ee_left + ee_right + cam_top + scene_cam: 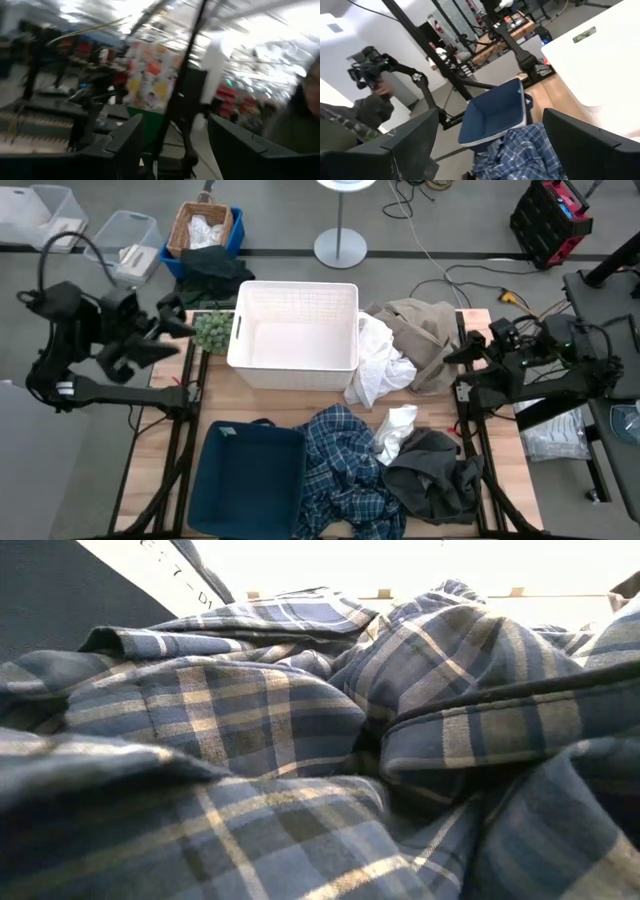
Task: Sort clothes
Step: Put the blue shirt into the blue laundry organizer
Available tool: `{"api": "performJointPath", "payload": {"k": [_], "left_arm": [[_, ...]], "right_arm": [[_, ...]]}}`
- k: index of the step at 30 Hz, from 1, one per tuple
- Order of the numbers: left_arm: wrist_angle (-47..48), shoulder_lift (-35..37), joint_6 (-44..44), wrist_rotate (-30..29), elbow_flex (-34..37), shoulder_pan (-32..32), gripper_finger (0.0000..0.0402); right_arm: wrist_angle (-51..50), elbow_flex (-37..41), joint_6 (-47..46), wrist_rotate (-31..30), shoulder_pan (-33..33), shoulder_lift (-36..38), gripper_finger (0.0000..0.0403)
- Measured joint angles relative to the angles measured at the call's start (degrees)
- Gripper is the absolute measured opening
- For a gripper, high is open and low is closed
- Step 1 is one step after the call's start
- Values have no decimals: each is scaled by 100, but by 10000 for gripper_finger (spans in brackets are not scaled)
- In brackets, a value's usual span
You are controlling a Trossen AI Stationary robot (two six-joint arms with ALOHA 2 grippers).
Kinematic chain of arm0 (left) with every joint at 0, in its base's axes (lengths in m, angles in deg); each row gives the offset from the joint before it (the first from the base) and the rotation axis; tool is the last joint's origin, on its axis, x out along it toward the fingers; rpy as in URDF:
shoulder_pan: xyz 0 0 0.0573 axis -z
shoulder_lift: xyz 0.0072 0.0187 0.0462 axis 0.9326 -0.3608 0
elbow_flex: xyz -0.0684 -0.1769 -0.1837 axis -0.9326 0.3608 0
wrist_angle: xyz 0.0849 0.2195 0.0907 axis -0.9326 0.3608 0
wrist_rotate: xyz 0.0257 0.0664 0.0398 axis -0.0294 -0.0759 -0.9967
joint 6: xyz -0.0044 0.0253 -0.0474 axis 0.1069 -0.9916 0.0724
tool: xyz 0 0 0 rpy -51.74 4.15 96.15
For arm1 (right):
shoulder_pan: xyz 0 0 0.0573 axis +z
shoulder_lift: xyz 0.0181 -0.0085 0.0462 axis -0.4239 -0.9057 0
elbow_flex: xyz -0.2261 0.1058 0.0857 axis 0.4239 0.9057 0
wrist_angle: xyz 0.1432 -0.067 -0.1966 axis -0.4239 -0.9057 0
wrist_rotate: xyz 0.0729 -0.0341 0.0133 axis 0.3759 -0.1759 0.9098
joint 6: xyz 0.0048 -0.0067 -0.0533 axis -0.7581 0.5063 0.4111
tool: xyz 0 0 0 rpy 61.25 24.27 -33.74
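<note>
The clothes lie unsorted on the desk (250, 405): plaid shirt (345, 470) beside the blue bin (250, 480), white cloth (375, 365) and beige garment (425, 330) right of the white basket (295, 330), grey garment (435, 475) nearest. Both bins look empty. The left hand (175, 325) and right hand (470, 352) hover at the desk's edges, fingers apart, probably poised to start.

Wooden table (440, 515), seen from above. A white basket (295, 332) stands at the far centre, with a green fuzzy lump (212, 330) touching its left side. A navy blue bin (248, 480) occupies the near left. A blue-white plaid shirt (340, 472) lies crumpled just right of the bin. A dark grey garment (432, 475) lies at the near right, a beige khaki garment (428, 335) at the far right, and white cloth pieces (378, 365) between basket and khaki.
</note>
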Motion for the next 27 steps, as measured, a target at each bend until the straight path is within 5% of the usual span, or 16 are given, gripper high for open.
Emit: {"api": "performJointPath", "payload": {"k": [7, 14, 27], "left_arm": [[538, -410, 2062, -616, -191, 4, 198], [865, -846, 2981, 18, -180, 7, 198], [846, -2219, 2592, -129, -180, 858, 198]], "right_arm": [[-480, -338, 0, 220, 0, 7, 348], [-800, -515, -3, 747, 1, 13, 354], [-1254, -513, 541, 1004, 2, 9, 354]]}}
